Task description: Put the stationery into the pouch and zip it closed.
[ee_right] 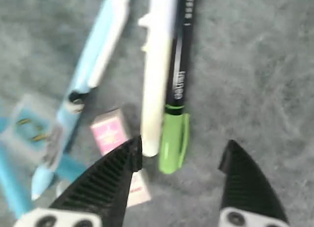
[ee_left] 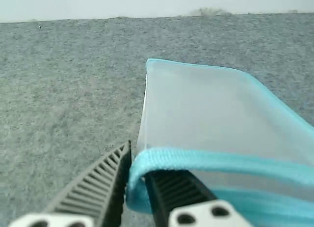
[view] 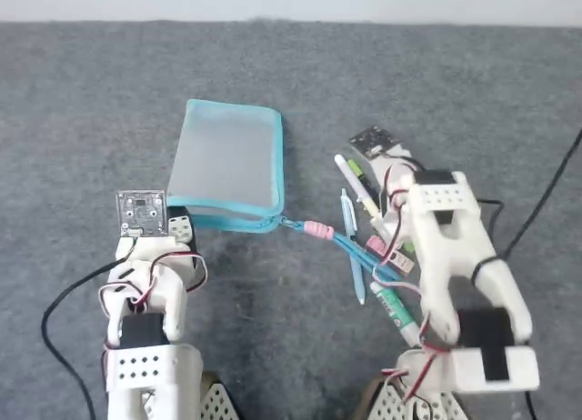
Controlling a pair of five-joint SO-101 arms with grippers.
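Note:
The translucent pouch (view: 232, 161) with teal edging lies flat at mid-table, its pink zip pull (view: 318, 230) trailing toward the stationery. My left gripper (ee_left: 137, 164) is shut on the pouch's teal rim (ee_left: 206, 160) at its near corner (view: 182, 222). My right gripper (ee_right: 181, 163) hangs open just above the pile of stationery (view: 373, 247). Below it lie a white pen (ee_right: 157, 74), a black pen with a green cap (ee_right: 177, 99), a light blue pen (ee_right: 93, 65) and a pink eraser (ee_right: 109, 137). The green cap lies between the fingers.
A clear plastic piece on the pouch's blue strap and a green-and-white marker (view: 397, 309) lie in the same pile. Black cables (view: 536, 211) run over the grey carpet beside the right arm. A pale wall edge (view: 291, 2) borders the far side.

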